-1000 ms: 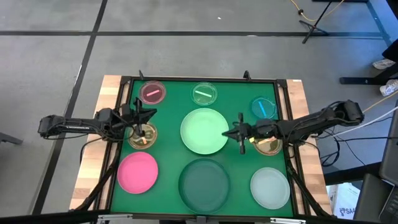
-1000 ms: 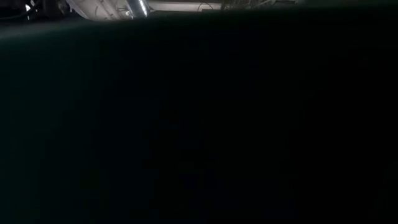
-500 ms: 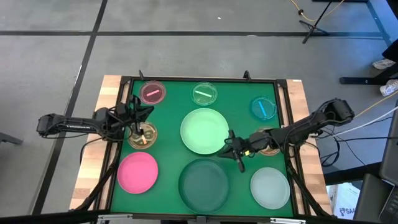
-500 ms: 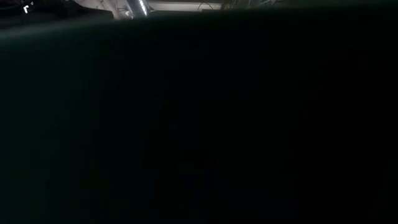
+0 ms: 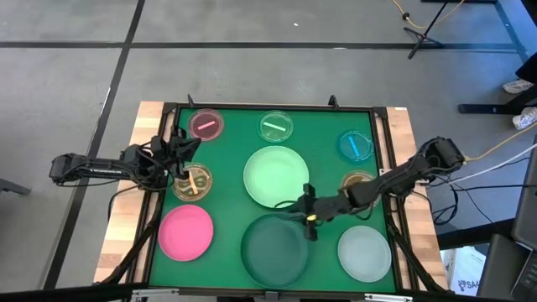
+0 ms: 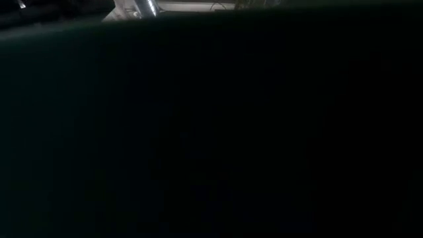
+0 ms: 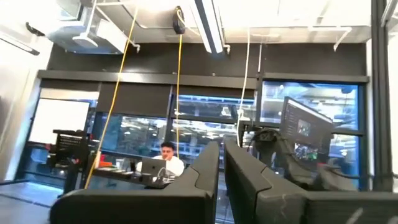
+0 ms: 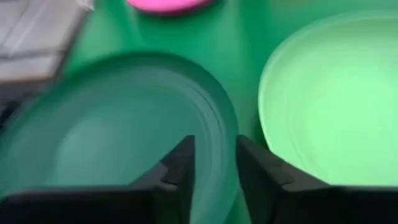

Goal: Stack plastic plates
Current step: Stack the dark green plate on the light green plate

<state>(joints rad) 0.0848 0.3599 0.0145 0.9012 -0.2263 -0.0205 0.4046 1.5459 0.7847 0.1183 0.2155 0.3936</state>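
Three large plates along the mat's (image 5: 329,151) near edge: pink plate (image 5: 185,232), dark green plate (image 5: 275,248), whitish plate (image 5: 364,253). Right gripper (image 5: 307,220) at the dark green plate's far rim, jaws slightly parted, rim between them. Light green plate (image 5: 275,176) mid-mat. Left gripper (image 5: 178,153) over the amber dish (image 5: 193,182), left side; jaw state unclear.

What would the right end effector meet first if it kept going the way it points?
Probably the dark green plate: the right end effector points at its far rim, fingers slightly apart, though its height above it is unclear.
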